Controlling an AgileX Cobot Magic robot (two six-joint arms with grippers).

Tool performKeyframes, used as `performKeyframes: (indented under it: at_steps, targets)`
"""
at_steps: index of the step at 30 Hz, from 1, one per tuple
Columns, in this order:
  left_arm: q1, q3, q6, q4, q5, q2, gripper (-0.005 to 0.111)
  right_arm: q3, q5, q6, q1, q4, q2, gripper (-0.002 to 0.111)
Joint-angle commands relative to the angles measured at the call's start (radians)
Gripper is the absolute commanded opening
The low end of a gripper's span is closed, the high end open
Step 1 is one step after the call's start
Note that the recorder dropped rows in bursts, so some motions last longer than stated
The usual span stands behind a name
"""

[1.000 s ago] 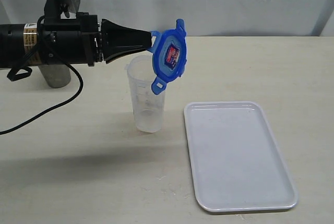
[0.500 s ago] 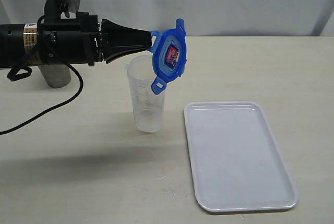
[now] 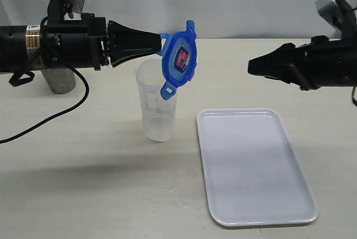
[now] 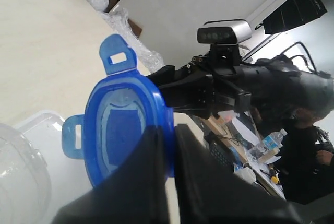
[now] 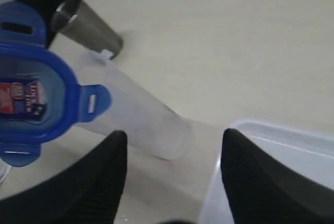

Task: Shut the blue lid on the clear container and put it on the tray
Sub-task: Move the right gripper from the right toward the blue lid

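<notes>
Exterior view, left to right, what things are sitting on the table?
steel cup → clear container → tray

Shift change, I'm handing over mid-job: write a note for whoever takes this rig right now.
Claws: the left claw is shut on the blue lid, held on edge over the mouth of the clear container. The right claw is open, empty and in the air.
Things: the container stands upright on the table, beside the tray.
Done: lid picked up.
Left: seat and snap lid, move container onto tray.
</notes>
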Motion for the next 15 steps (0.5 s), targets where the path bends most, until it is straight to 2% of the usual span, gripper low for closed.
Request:
performKeyframes:
  at_steps: [1, 8, 11, 15]
  targets:
    - [-0.001, 0.001, 0.008, -0.012, -0.001, 0.000, 0.000, -0.012, 0.196, -0.310, -0.003, 0.214, 0.116, 0.053]
    - [-0.001, 0.001, 0.010, 0.006, 0.007, 0.000, 0.000, -0.069, 0.308, -0.383, -0.003, 0.277, 0.254, 0.053]
    - [-0.001, 0.001, 0.010, 0.018, 0.042, 0.000, 0.000, -0.073, 0.394, -0.489, -0.003, 0.330, 0.270, 0.053]
    - [-0.001, 0.001, 0.010, 0.046, 0.105, 0.000, 0.000, -0.084, 0.401, -0.518, -0.003, 0.330, 0.268, 0.053]
